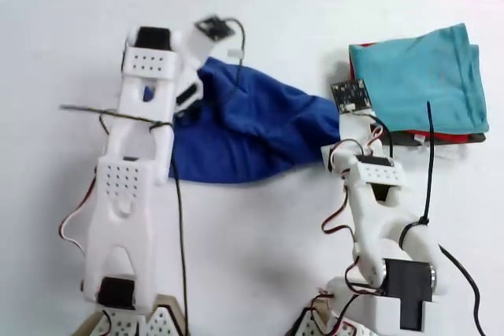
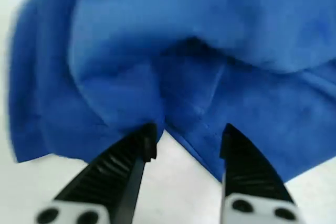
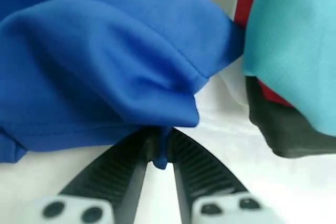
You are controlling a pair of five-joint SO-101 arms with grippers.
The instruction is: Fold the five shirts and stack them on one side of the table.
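A blue shirt lies crumpled across the middle of the white table. My left gripper is at its far left end. In the left wrist view this gripper stands open, its fingertips at the hem of the blue shirt. My right gripper is at the shirt's right corner. In the right wrist view it is shut on a fold of the blue shirt.
A stack of folded shirts sits at the far right, a teal shirt on top, with red and dark ones beneath. It lies just beyond the right gripper. Bare table shows in front between the arm bases.
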